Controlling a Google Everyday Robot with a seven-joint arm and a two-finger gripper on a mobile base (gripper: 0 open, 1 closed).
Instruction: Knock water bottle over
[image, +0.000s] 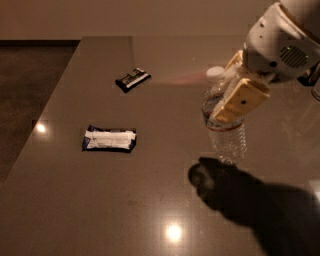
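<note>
On the tabletop (100, 210), a blue-and-white wrapped bar (109, 139) lies near the left edge, and a small dark packet (132, 79) lies closer to the far left corner. Toward the right edge, the water bottle (227, 135) is about upright, cap up. The gripper (223, 97) comes in from the right edge, its jaws closed around the bottle's upper body, one finger (240, 102) in front and one behind.

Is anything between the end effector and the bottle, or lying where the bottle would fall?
Nothing visible. The end effector is right at the bottle, on its upper half; both wrappers lie well away from it.
</note>
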